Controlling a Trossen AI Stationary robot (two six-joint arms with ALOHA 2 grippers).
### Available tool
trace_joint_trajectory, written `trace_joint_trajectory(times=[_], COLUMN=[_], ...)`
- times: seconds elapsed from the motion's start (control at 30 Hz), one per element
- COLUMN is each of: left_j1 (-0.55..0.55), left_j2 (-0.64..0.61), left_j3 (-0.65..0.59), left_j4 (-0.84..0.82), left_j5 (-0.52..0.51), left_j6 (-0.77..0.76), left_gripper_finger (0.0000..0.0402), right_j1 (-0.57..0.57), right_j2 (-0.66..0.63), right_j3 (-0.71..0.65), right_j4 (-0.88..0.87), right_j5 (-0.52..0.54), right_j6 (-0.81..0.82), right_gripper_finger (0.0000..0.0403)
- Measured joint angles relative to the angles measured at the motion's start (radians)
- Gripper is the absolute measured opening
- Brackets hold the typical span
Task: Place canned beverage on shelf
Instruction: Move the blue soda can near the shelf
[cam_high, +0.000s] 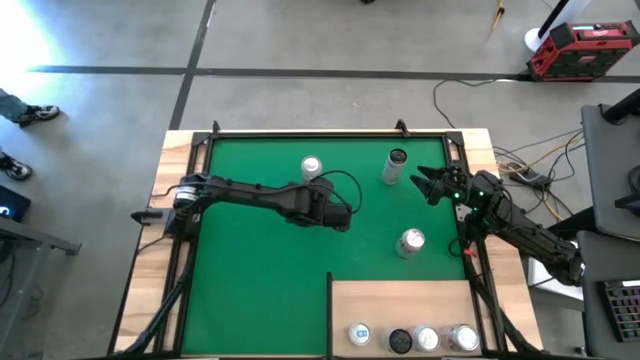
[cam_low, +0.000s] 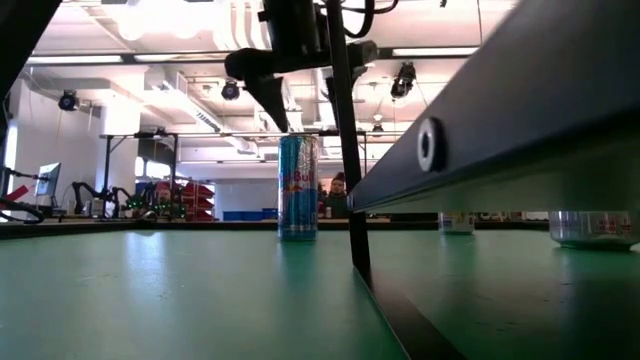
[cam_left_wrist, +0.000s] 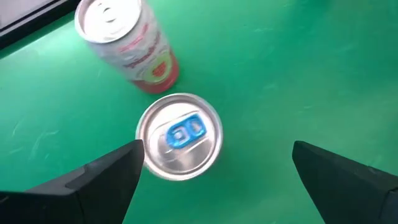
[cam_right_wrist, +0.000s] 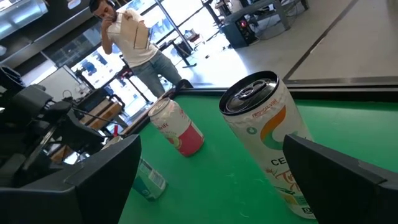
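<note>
- Landmark: the shelf (cam_high: 400, 305), a pale wooden panel with a dark edge, is raised above the green mat (cam_high: 260, 250) at the mat's near right corner.
- Can count: eight cans in total. Four stand in a row on the shelf's near edge; four stand on the mat beyond the shelf.
- All eight cans stand upright, long axis vertical, tops facing up.
- Blue-tab can (cam_left_wrist: 179, 135): stands on the mat, far and left of the shelf, directly below the left pincer (cam_left_wrist: 214, 171). In the low view it shows as a blue-and-silver can (cam_low: 298, 188).
- Pink-labelled can (cam_high: 311, 167): stands just beyond the blue-tab can, farther from the shelf; the two are near each other, not touching.
- Dark-topped can (cam_high: 395, 166): stands far from the shelf, toward the mat's far edge, just in front of the right pincer (cam_high: 428, 184).
- Fourth mat can (cam_high: 411, 242): stands nearest the shelf, just beyond its far edge.
- Left pincer: released, fingers spread wide on either side of the blue-tab can, above its top, grasping nothing.
- Right pincer: released, fingers spread, pointing at the dark-topped can, grasping nothing.
- Surroundings: a person (cam_right_wrist: 134, 46) stands in the room beyond the worktop.
</note>
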Motion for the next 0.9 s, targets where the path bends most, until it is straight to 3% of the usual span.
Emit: trace_joint_trajectory(times=[0.4,0.9], left_j1=[0.005,0.01], left_j2=[0.0,0.006], left_j3=[0.0,-0.02], left_j4=[-0.046,-0.041], left_j5=[-0.006,-0.011], left_j6=[-0.106,-0.124], left_gripper_finger=[0.0394,0.04], right_j1=[0.0,0.0], right_j2=[0.0,0.0], right_j3=[0.0,0.0], right_j4=[0.0,0.0], right_j5=[0.0,0.0], right_j6=[0.0,0.0], right_gripper_finger=[0.0384,0.0384])
